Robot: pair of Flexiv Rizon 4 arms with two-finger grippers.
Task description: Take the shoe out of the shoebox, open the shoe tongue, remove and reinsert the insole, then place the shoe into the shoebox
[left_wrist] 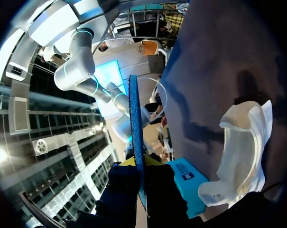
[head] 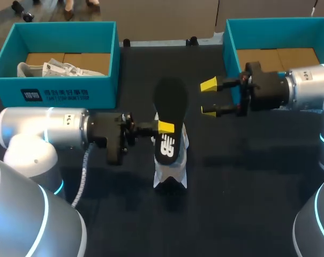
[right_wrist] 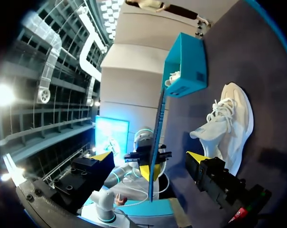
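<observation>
From the head view, the left gripper (head: 164, 127) is clamped on the black insole (head: 170, 115), holding it flat above the white shoe (head: 171, 172). The shoe lies on the dark tabletop (head: 258, 187), near the middle, outside both boxes. The right gripper (head: 209, 97) hangs just beside the insole with its fingers spread wide and nothing between them. The left shoebox (head: 60, 92) holds a second shoe (head: 54, 68). The right shoebox (head: 274, 21) stands behind the right arm.

The left wrist view shows the insole edge-on — a thin blue-edged strip rising from between the two fingers, which press it from both sides. The shoe lies beside the gripper on the tabletop, its opening gaping.

The right wrist view shows the two yellow tips far apart. The insole is ahead of them, untouched and pinched by the left gripper, while the shoe lies off to one side with its laces showing — the left shoebox is beyond it.
</observation>
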